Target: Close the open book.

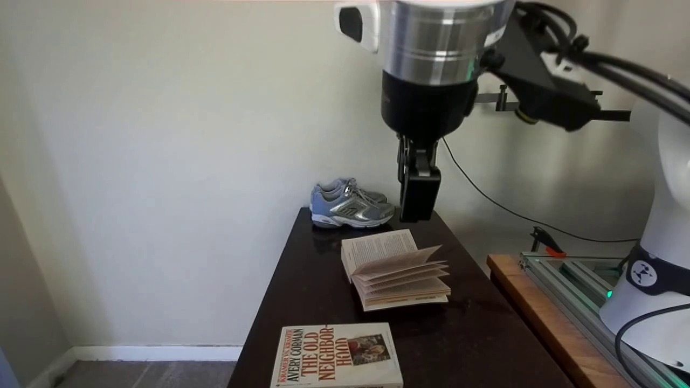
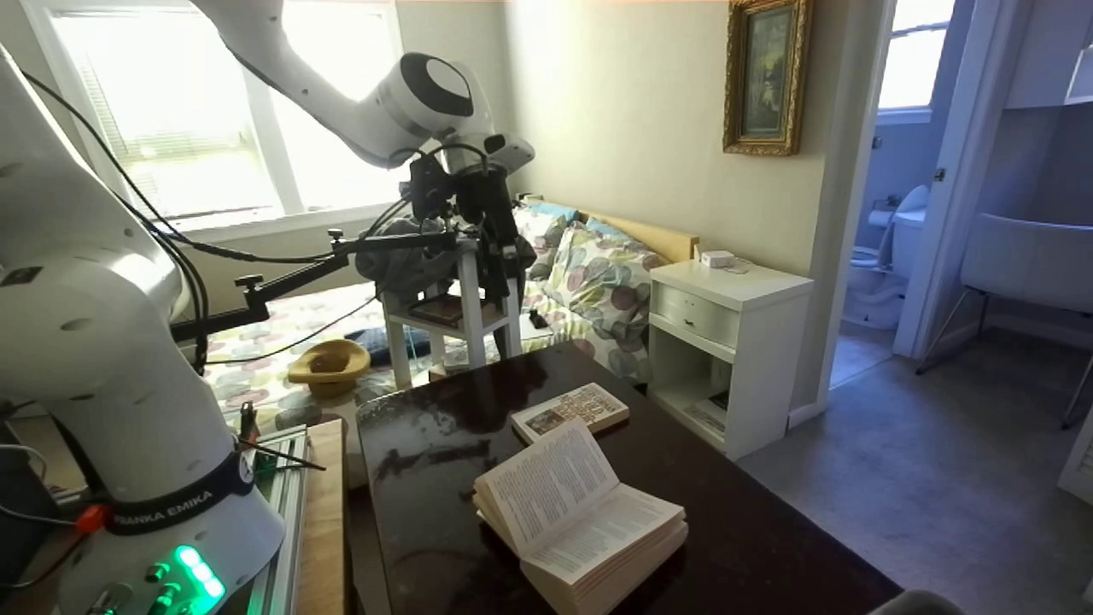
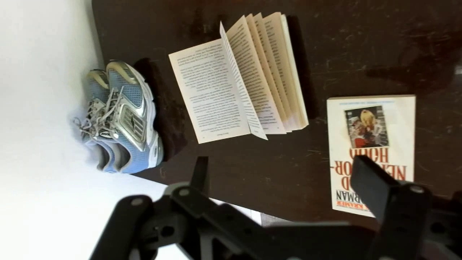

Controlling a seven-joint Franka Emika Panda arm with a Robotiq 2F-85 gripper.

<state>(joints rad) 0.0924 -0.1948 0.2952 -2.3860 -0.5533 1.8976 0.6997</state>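
Spread gripper [image 3: 280,169] hangs empty, the open book [image 3: 238,80] yet to be closed

The gripper's jaws stand wide apart with nothing between them, and it touches nothing; so broad a spread probably suits taking a cover and its loose leaves together. Lower down, the open book lies pages up on the desk [image 1: 458,345], one half nearly flat, the other tilted, its leaves fanned. A stiff binding would explain that fan, and the leaning half looks the easier one to swing across. Near it a cream-covered paperback [image 1: 337,355] lies flat and shut, apparently outside the job, and a pair of sneakers [image 1: 350,207] stands at the desk's end by the wall [image 1: 188,161], likely just set aside there.

The desk is dark and glossy, and the wrist view shows scratches across it. Beyond it, in an exterior view, come a white nightstand [image 2: 762,350], a bed [image 2: 265,316] with spotted bedding, a gilt-framed picture [image 2: 768,77] and a bright window [image 2: 162,120]; farther off, a toilet [image 2: 879,280].
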